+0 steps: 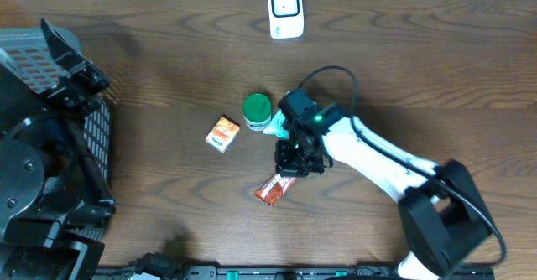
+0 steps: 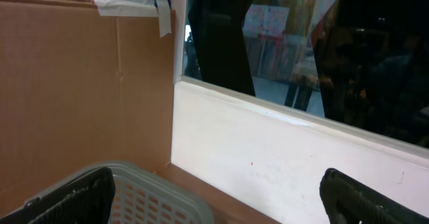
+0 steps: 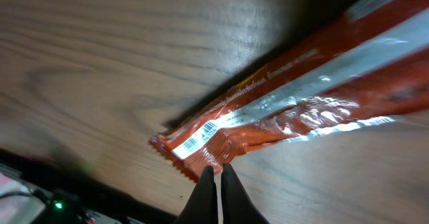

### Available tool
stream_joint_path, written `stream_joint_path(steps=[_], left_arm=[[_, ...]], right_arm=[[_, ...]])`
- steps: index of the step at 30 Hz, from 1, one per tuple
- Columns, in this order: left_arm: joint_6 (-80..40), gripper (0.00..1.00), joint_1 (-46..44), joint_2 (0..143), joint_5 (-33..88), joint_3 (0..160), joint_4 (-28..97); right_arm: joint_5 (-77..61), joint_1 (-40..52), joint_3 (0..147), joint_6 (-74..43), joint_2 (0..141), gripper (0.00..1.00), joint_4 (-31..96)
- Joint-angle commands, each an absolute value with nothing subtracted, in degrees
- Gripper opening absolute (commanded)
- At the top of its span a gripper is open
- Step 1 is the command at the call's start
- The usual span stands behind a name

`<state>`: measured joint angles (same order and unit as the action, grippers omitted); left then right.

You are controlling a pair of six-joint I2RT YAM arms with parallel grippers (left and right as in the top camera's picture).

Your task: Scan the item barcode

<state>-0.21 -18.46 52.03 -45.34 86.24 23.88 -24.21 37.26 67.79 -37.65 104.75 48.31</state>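
Away on the left, the left end effector (image 2: 214, 187) gapes wide, empty, over the basket (image 2: 154, 194), well apart from the red packet (image 1: 275, 189). That packet lies diagonally on the desk (image 1: 419, 62), its barcode (image 3: 194, 142) end near the fully closed right end effector (image 3: 218, 174) directly above it.

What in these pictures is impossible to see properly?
Red wrapper: its right end is cut off by the right wrist view's edge; the barcode is blurred there, too small overhead.
Pale item beside the green-lidded jar: mostly hidden under the right arm, overhead.
Orange box: label too small overhead.
Left claw: only two fingertips show; the left wrist view's bottom edge cuts the rest.
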Motion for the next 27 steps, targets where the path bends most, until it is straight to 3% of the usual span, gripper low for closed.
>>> stream_joint_path(steps=[1,15,27], left_arm=[[-1.0,0.98,-18.2,52.1,-45.5,86.5,23.9],[-1.0,0.98,-18.2,52.1,-45.5,86.5,23.9],[-1.0,0.98,-18.2,52.1,-45.5,86.5,23.9]], right_arm=[[-30.2,37.6,67.7,-34.2,107.8,0.01,48.2],[-31.4,38.0,67.7,-34.8,109.1,0.01,42.5],[-24.1,39.2,67.4,-34.8,115.3,0.01,42.8]])
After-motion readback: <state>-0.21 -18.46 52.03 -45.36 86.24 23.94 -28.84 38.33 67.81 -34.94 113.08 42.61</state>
